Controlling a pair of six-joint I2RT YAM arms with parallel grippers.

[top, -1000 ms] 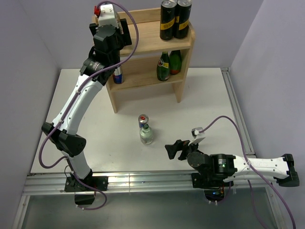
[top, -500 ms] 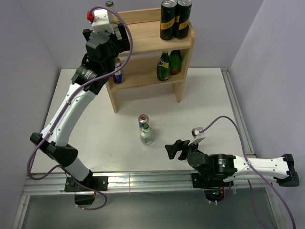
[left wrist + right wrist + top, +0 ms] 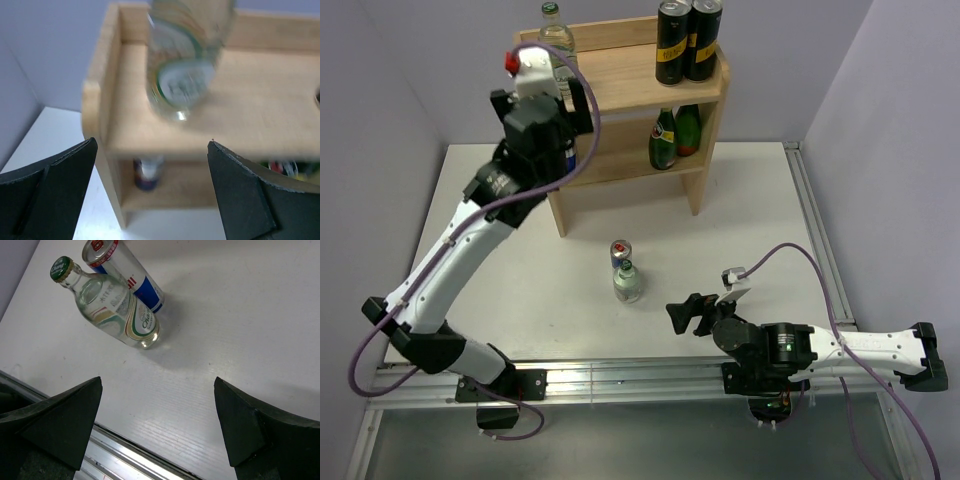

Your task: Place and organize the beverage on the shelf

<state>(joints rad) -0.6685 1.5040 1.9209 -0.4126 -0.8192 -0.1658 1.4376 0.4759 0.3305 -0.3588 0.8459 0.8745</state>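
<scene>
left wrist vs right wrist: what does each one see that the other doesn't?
Left wrist only: the shelf, a clear bottle standing on its top board, and a can on the lower tier, blurred.
Right wrist only: a green-capped bottle and a blue-silver can standing close together on the table, plus the metal rail at its edge.
Both: the white table and the camera's own fingers. The left gripper and right gripper are both open and empty.

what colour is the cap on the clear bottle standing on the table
Green; the cap shows best in the right wrist view.
</scene>
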